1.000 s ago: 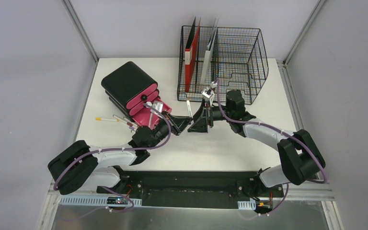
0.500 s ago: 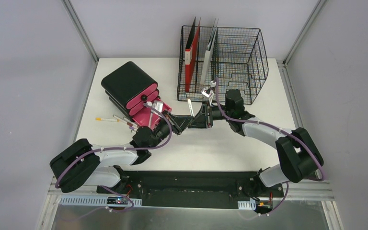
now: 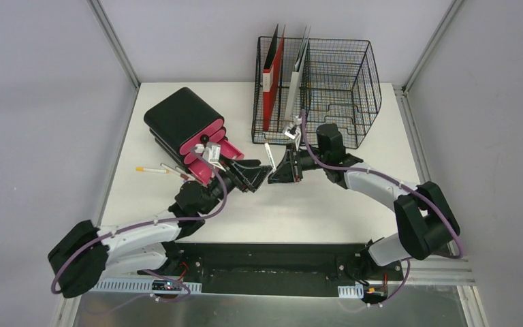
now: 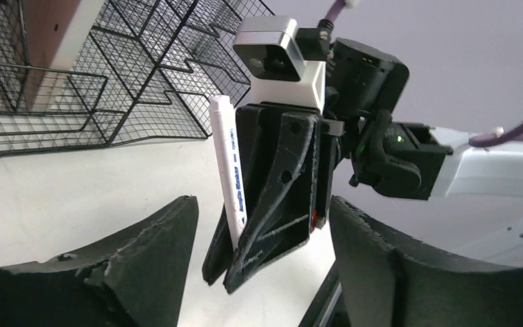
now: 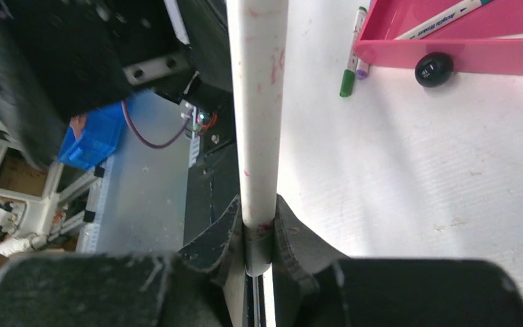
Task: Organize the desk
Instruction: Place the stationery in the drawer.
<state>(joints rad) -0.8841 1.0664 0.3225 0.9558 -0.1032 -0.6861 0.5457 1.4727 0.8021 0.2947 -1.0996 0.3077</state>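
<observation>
Gripping white marker (image 5: 259,102) by one end: right claw (image 5: 259,235) clamped on it, above desk (image 3: 354,204). Left claw (image 3: 256,178) apart, holding nothing, fingers either side of right claw. Desk lies under both arms; wire rack (image 3: 334,75) at far edge, black-pink drawer box (image 3: 184,126) far left.

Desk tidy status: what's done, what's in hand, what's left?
Done: folders stand in the wire rack, and two pens lie in the open pink drawer. In hand: the right gripper is shut on a white marker, with the left gripper open beside it. Left: stowing that marker, plus the loose pens lying on the desk beside the drawer.
</observation>
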